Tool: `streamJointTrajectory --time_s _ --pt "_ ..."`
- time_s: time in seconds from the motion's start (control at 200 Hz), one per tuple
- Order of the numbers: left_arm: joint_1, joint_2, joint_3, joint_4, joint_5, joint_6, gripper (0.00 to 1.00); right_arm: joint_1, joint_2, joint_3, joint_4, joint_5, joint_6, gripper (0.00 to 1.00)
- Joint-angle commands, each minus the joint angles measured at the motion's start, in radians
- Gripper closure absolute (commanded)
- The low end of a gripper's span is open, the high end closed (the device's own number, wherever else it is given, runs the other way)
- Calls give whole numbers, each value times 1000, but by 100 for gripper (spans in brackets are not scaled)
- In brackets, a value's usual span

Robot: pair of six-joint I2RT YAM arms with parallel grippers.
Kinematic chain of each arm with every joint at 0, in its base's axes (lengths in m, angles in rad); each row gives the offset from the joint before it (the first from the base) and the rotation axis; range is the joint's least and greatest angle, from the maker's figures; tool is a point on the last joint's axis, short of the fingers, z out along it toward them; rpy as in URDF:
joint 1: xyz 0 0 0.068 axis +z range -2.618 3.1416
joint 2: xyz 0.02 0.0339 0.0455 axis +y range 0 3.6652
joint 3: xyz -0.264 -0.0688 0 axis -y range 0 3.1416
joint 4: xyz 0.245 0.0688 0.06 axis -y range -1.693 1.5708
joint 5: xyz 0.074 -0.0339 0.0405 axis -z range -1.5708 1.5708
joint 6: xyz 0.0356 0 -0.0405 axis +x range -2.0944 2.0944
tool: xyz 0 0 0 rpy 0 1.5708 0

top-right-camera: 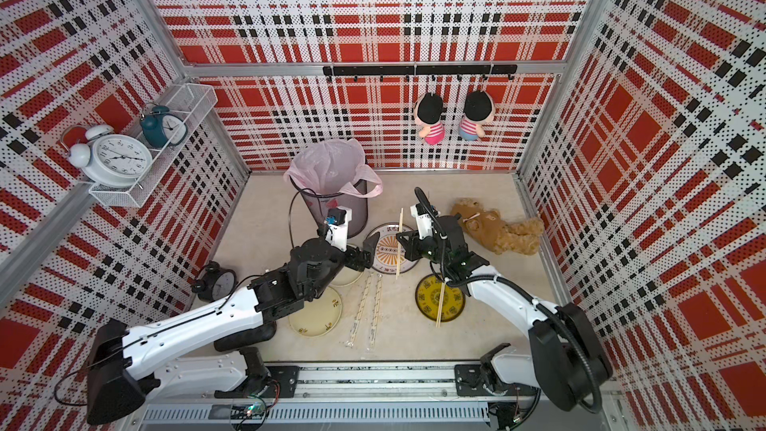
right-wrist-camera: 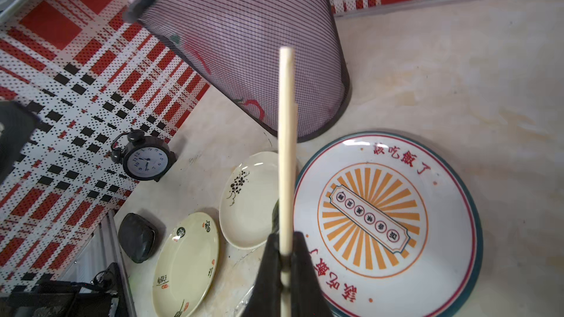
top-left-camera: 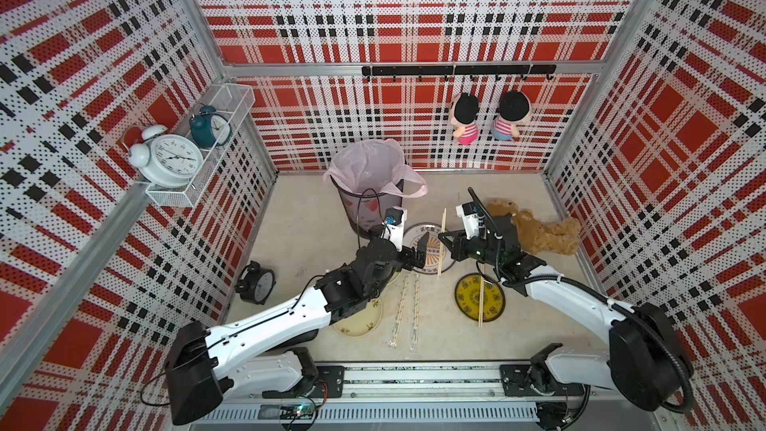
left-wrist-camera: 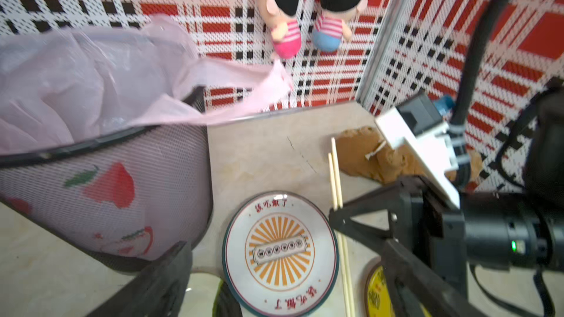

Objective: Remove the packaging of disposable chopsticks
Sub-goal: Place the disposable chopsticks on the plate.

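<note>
We are in the middle of the job. The right gripper (right-wrist-camera: pixel 287 236) is pinched tight on a bare pair of chopsticks (right-wrist-camera: pixel 287 135), and we can see no wrapper on it. The pair hangs over the sunburst plate (right-wrist-camera: pixel 451 239). This plate sits near the middle of the table (top-left-camera: pixel 298 221), in front of the bin (top-left-camera: pixel 352 209) that stands at the back edge. We think this pair is done and only needs to be put down. So the next move, we guess, is to lower it slowly onto the plate and then let go, so the sticks do not roll off.

The left gripper (top-left-camera: pixel 418 252) is spread wide with nothing in it. It hovers over the other side of the same plate, between the bin and the right gripper. It is close to the held sticks but does not touch them.

Another bare pair (top-left-camera: pixel 481 300) lies across the yellow plate (top-left-camera: pixel 466 296), nearer the right edge of the table than the left. Two wrapped pairs (top-left-camera: pixel 400 309) lie side by side near the front edge, well apart from both grippers. They have their clear sleeves (top-left-camera: pixel 415 313) on. We think one of them comes next, and the thin sleeve may slip.
</note>
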Motion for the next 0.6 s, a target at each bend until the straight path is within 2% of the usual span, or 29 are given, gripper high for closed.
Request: streamJointTrajectory --time_s 0.0,0.135,0.266,0.341,0.401,0.596 --pt "-10 32 -65 140 59 -25 1 -15 52 65 -157 -25 43 100" --pt "3 84 -129 237 121 -34 3 -42 152 152 -262 -17 49 100" --pt "56 154 -168 349 270 -55 9 -81 266 241 -345 -82 61 100" --pt "58 202 -175 410 270 -53 10 -97 316 283 -368 -126 75 100" --pt "56 245 -174 453 286 -55 16 -107 352 320 -393 -136 76 100" --pt "25 417 -93 500 242 -44 23 -140 490 428 -470 -189 120 100"
